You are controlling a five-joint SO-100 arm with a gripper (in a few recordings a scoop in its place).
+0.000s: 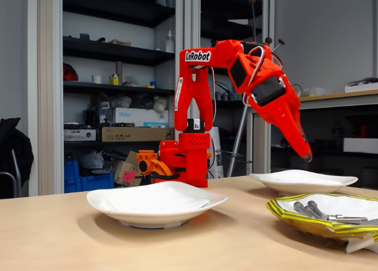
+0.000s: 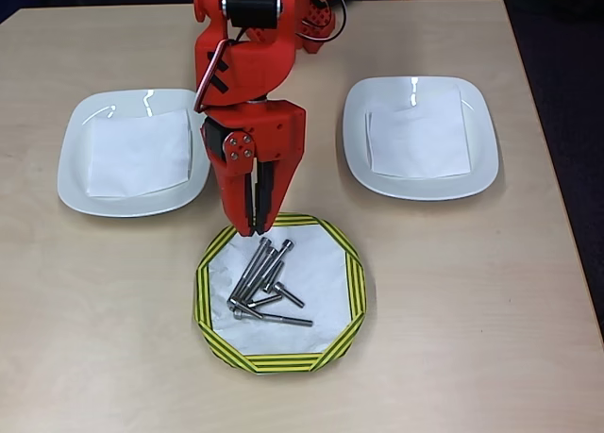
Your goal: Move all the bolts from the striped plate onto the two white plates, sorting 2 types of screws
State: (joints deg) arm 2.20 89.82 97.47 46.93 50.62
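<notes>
Several grey bolts lie in a loose heap on the striped plate, long slim ones and a few short ones; in the fixed view the bolts show over the striped plate's rim. Two white plates, one on the left and one on the right, each hold only a white paper sheet. In the fixed view one white plate sits front left and the other behind the striped plate. My red gripper hangs above the striped plate's far rim, fingers together, holding nothing. The gripper is well above the table.
The arm's red base stands at the table's back edge between the white plates. Bare tabletop surrounds the striped plate. Shelves with boxes and a desk stand behind the table in the fixed view.
</notes>
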